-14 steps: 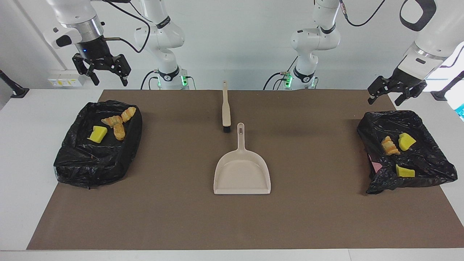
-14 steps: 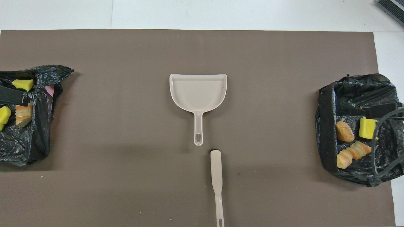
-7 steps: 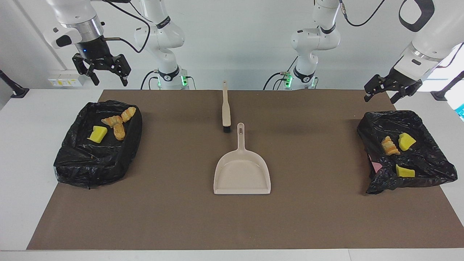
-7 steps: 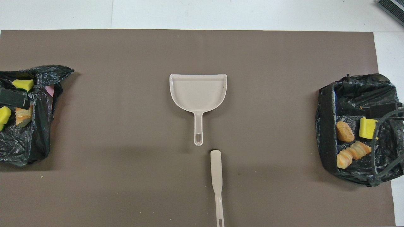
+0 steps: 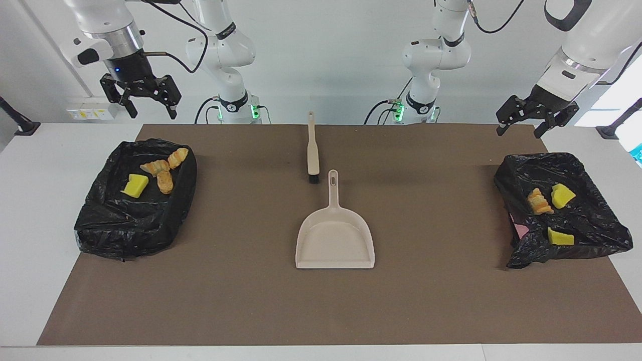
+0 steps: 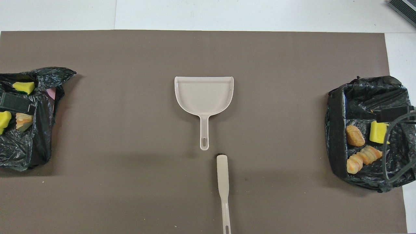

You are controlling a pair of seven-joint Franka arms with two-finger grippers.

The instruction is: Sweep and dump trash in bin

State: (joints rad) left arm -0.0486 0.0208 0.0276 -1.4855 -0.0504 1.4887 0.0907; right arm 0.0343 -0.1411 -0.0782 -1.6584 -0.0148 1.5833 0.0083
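Task looked finished: all trash lay in two black-bagged bins, none on brown mat.
Right pincer [image 5: 141,99] hung over bin [image 5: 100,225] at its end, fingers apart, empty; sponge chunk [image 5: 134,185] and bread pieces [image 5: 163,170] below it.
Left pincer [image 5: 525,117] likewise over other bin [image 5: 597,240], apart, empty.
Dustpan [image 5: 335,235] and brush [image 5: 313,148] lay mid-desk, between pincers, untouched.
Next move, likely: retreat to rest.

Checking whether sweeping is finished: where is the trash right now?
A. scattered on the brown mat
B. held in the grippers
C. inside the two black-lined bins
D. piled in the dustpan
C: the scraps lie in the black-lined bins at both ends of the table, while the dustpan sits bare on the mat.
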